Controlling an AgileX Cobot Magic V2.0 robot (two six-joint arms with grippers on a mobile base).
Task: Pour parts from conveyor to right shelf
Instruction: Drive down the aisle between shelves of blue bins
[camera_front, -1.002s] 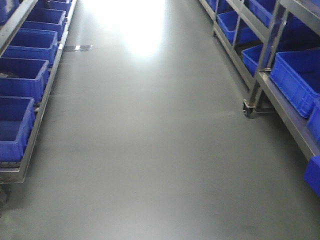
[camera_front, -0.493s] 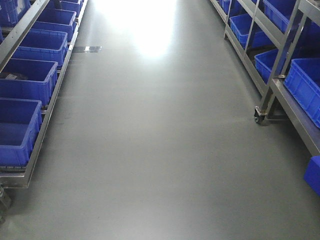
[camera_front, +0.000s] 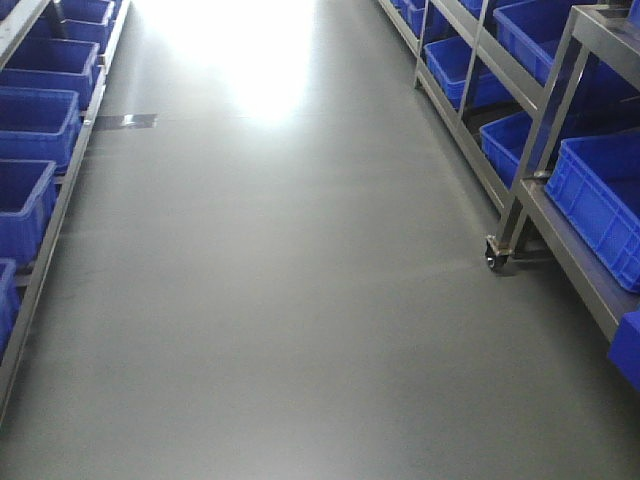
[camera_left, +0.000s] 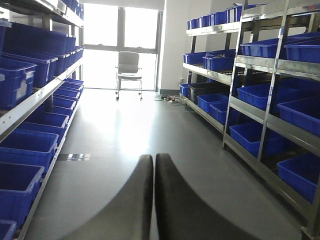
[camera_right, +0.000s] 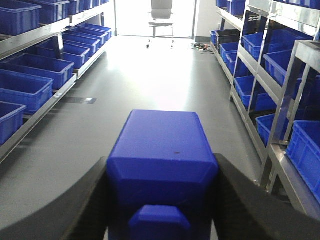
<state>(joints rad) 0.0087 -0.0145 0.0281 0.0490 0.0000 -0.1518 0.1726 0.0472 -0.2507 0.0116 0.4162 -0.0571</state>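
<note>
I see my right gripper (camera_right: 161, 172) clamping the part (camera_right: 162, 135) between wide-spread jaws; my left gripper (camera_left: 153, 157) is pressed closed, empty.

Glossy grey floor (camera_left: 130, 130) runs ahead of left end effector (camera_left: 153, 159), bright glare midway. Grey chair (camera_left: 129, 62) far ahead at aisle end, before window (camera_left: 102, 25). Loose cables (camera_left: 170, 100) on floor far ahead, right of chair. Steel left shelf (camera_left: 30, 102) along left of left end effector, carrying rows of blue bins (camera_left: 27, 145). Shiny tape patch (camera_left: 75, 157) on floor ahead-left, near left shelf.
</note>
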